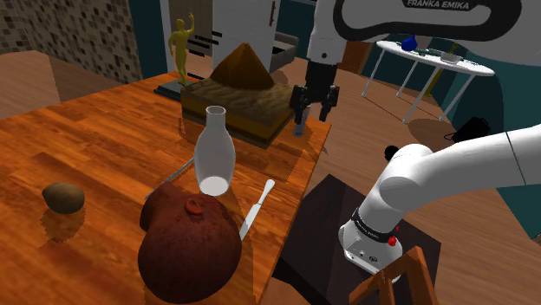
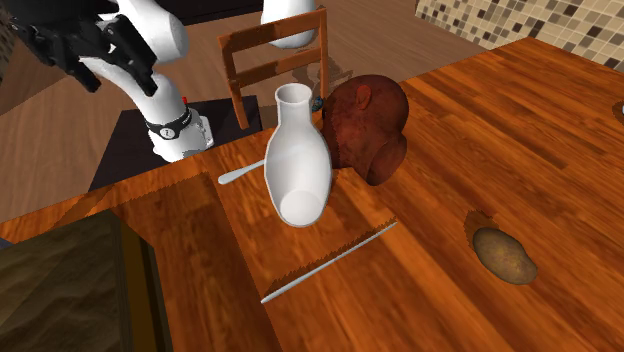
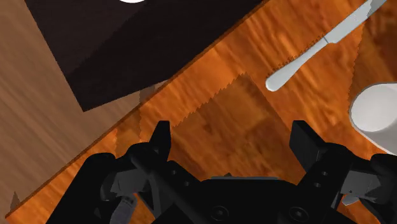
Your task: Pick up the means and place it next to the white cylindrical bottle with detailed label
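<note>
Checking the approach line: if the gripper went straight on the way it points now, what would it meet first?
Most likely bare tabletop near its edge: the gripper points down at it, jaws open. The knife lies off to one side.

The worktop (image 1: 113,139) is orange-brown with streaked wood grain. The pincer (image 1: 313,119) is all black. Just beside it sits a tan and dark-brown block (image 1: 234,108) topped by a brown pyramid (image 1: 244,65), with a yellow figurine (image 1: 180,48) past them. Farther from the pincer are a plain white bottle (image 1: 213,156), a dark reddish-brown head shape (image 1: 189,251) and a mottled brown lump (image 1: 63,197). The wall (image 1: 61,30) is beige-and-brown mosaic.
</note>
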Tool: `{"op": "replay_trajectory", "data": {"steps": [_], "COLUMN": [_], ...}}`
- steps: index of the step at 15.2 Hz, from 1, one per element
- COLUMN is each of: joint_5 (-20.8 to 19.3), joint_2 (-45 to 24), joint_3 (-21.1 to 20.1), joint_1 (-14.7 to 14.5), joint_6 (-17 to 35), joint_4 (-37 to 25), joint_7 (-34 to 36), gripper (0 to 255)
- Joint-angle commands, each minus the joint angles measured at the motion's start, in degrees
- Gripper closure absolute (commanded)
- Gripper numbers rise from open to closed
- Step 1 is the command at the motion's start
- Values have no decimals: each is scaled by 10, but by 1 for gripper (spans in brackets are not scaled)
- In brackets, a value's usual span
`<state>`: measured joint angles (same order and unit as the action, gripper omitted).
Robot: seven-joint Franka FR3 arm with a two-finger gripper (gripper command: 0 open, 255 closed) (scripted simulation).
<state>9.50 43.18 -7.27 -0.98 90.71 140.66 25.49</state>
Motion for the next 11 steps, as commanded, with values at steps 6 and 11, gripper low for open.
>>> {"op": "replay_trajectory", "data": {"steps": [6,11], "joint_5": [59,64], "joint_2": [-74,-160], "joint_3": [-116,-197], "joint_1": [8,29], "joint_6": [103,175], "joint_4": [-9,-48], "joint_7": [189,325], "gripper": [0,0]}}
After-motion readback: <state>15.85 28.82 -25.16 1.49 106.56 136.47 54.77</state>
